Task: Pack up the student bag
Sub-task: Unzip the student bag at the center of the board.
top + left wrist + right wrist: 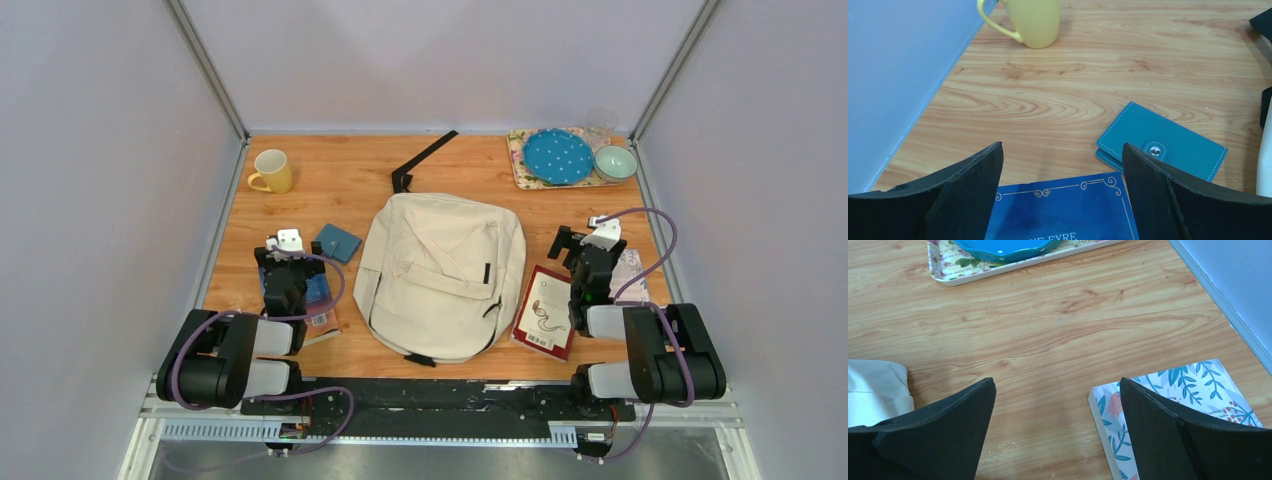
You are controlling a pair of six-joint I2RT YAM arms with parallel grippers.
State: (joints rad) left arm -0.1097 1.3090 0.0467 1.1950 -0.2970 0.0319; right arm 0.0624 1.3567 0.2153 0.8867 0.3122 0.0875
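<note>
Wooden table enclosed by pale grey walls with metal corner posts. Near edge: both arms, mounted on a black rail. The left gripper, fingers spread wide and holding nothing, is above a blue book. The right gripper, equally wide and empty, is between a red book and a floral notebook. Centre: the student bag lies flat, its black strap trailing farther back. A teal wallet lies just left of the bag. Far left: yellow mug. Far right: patterned tray bearing a blue dotted plate, with a bowl and a glass alongside.
</note>
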